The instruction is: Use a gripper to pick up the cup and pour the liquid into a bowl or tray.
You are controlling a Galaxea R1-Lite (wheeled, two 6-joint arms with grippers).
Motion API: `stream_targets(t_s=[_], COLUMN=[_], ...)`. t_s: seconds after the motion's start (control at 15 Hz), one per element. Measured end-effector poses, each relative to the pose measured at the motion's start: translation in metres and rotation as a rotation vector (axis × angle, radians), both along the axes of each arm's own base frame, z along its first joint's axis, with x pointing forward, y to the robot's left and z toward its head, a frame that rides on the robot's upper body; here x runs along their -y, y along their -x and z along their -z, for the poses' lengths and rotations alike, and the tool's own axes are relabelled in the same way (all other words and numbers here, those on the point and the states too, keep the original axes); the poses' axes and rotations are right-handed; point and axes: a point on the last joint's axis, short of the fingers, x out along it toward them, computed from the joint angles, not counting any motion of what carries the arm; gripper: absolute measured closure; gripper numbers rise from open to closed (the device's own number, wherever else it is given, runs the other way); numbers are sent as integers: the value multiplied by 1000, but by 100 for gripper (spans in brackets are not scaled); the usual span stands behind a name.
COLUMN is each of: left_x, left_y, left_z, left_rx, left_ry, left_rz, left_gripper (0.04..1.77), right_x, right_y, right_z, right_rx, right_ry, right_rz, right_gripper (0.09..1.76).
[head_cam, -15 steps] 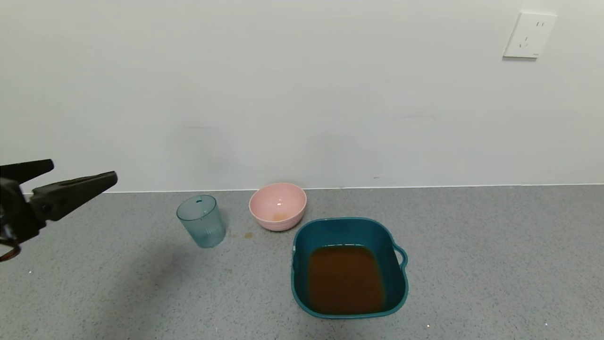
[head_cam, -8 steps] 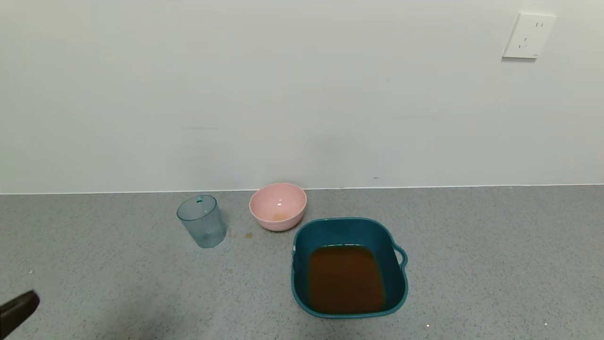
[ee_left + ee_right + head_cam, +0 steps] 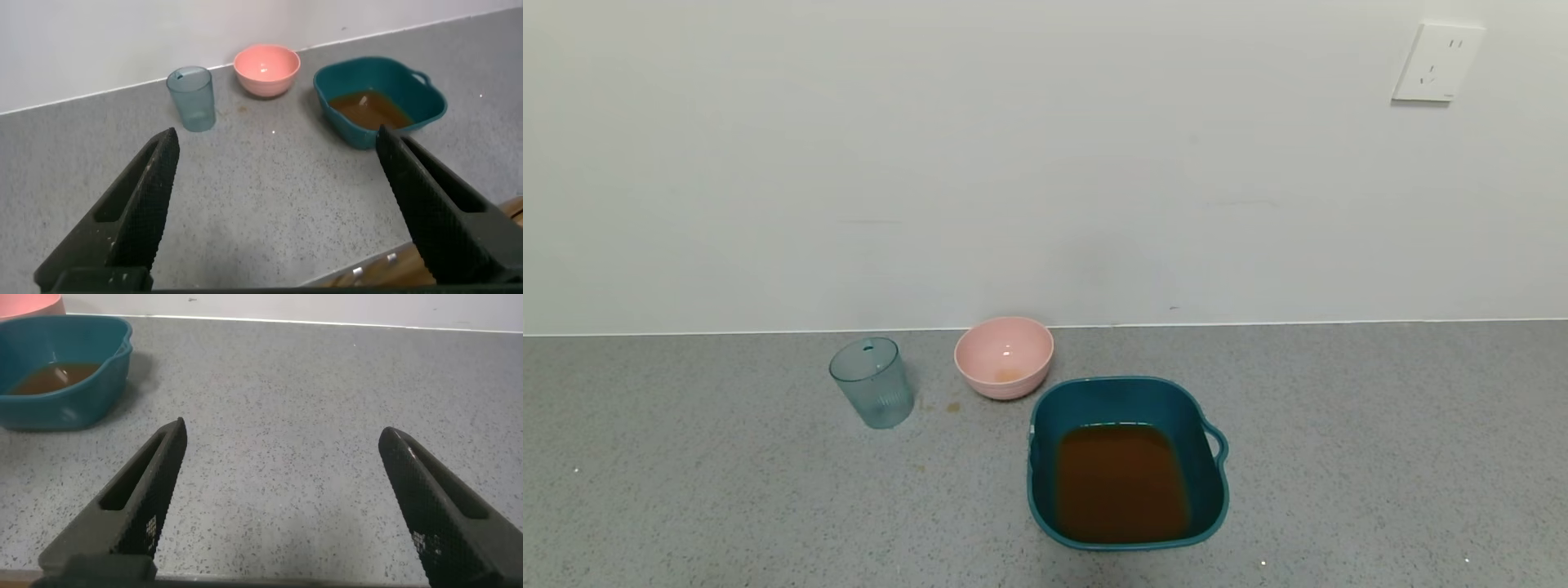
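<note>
From the head view, I see neither arm. The small translucent blue-grey ribbed plastic cup (image 3: 872,382) stands upright on the grey speckled counter (image 3: 1380,457), left of the round pink bowl (image 3: 1004,356) and apart from it. The large dark teal square plastic basin (image 3: 1125,461) sits nearer and to the right, holding the reddish-brown liquid (image 3: 1121,482). I judge the pour done, since the cup looks empty.

In the left wrist view, my left tool (image 3: 278,208) hangs with its fingers spread wide, holding nothing, well back from the cup (image 3: 191,99), the bowl (image 3: 266,69) and the basin (image 3: 381,100).

In the right wrist view, my right tool (image 3: 282,494) is likewise open and empty above bare counter, parked to the right of the basin (image 3: 61,371).
</note>
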Motion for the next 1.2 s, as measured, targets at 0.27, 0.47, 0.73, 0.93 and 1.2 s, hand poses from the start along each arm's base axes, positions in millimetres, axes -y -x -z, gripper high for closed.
stream_targets(t_s=[0.27, 0.47, 0.73, 0.93, 1.2], left_x=[-1, 2, 3, 4, 4], left_y=[10, 16, 22, 21, 8], left_z=[-7, -5, 12, 37, 67], left_rx=[58, 86, 103, 154, 255], left_ry=[12, 11, 8, 12, 24], left_rz=[-118, -185, -197, -191, -202], left_gripper=[9, 9, 9, 9, 9], right_x=[0, 0, 0, 0, 0], right_y=[0, 0, 0, 0, 0], right_z=[0, 0, 0, 0, 0], right_rx=[0, 0, 0, 0, 0], right_ry=[0, 0, 0, 0, 0], right_rz=[0, 0, 0, 0, 0], right_gripper=[14, 14, 14, 14, 14])
